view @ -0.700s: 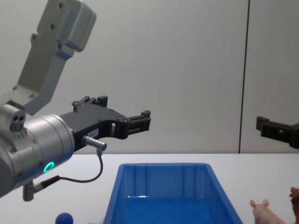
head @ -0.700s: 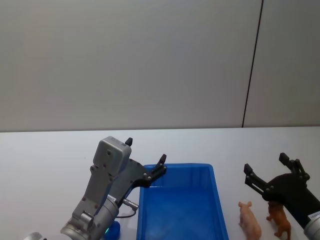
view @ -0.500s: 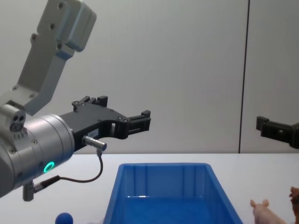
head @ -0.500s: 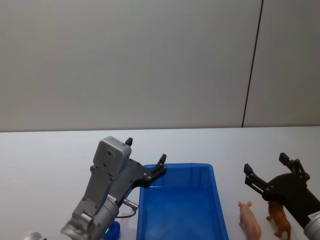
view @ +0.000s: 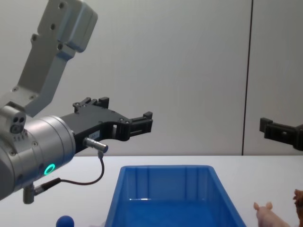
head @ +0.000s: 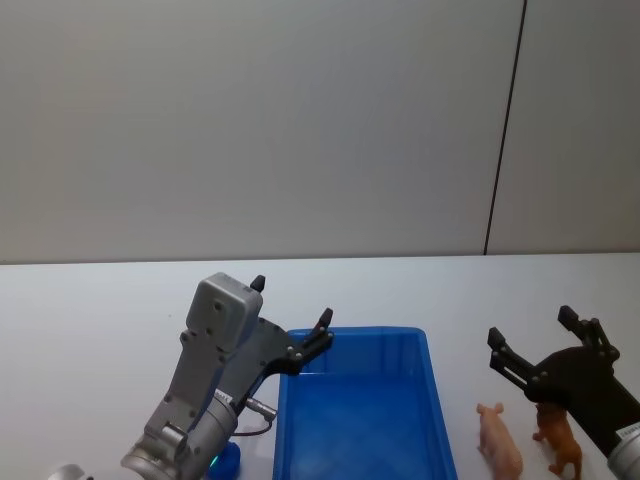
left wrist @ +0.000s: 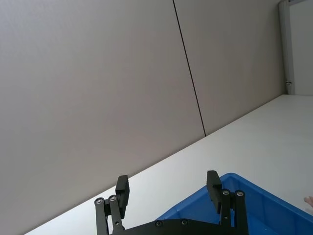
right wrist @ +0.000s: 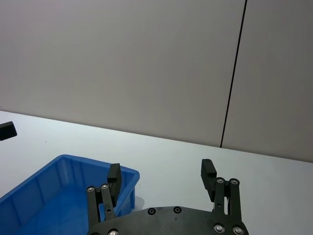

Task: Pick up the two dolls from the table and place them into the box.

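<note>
Pink pig doll (head: 500, 447) stands upright on the table (head: 100, 320), just to the right of the box (head: 360, 410). Brown doll (head: 560, 442) stands beside it, further right, partly hidden under my right arm. The two are close together; I cannot tell whether they touch. Neither is gripped and neither is in the box, so by my reading no part of the task is done yet.

The box sits between my arms with its open top up and nothing inside. Its near right wall is the short hop either doll has to clear.

My right hand (head: 531, 325) hovers above the table, a little beyond the dolls. Its fingers are spread wide with nothing between them. In the right wrist view the gap between the fingers looks out at bare table and the box's corner, not at a doll. I judge the spread is there to take a doll on the way down. This hand is on the dolls' side, so it is the natural one to pick. It would need to draw back and drop before it closes.

My left hand (head: 291, 300) is raised by the box's far left corner, fingers likewise apart and empty. From the chest view it hangs well above the rim. Held there, it leaves the box mouth free, as I read it.

A small blue ball (view: 65, 221) lies on the table left of the box, under my left arm. It is not mine to move.

Risk I see: the dolls stand so near each other that closing on one may nudge the other.
</note>
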Controlling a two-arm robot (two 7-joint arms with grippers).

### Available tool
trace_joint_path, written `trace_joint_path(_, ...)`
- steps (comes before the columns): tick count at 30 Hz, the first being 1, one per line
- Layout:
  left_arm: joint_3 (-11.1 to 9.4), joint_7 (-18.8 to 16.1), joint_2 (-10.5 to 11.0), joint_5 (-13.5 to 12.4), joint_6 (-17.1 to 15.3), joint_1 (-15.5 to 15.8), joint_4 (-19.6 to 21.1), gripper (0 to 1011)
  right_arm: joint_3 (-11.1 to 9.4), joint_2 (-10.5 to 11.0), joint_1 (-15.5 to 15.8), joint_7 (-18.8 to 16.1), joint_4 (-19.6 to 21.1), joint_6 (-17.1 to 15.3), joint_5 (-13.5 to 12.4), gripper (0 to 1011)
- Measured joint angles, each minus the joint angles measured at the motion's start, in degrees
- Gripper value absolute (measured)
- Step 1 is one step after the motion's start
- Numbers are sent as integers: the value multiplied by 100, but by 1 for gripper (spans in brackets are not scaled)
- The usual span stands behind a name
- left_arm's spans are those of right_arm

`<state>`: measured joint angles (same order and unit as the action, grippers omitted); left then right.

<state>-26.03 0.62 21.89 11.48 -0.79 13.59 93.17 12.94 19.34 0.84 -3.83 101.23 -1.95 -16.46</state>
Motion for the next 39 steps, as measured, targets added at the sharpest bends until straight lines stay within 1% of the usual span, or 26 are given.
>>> trace_joint_path(30,0,0,0,0,0,0,0,1002,-23,25,12,0,0,-15,-11,1001)
trace_joint_path(39,0,0,0,0,0,0,0,1001,-121,135,58,46,4,-224,-72,1001)
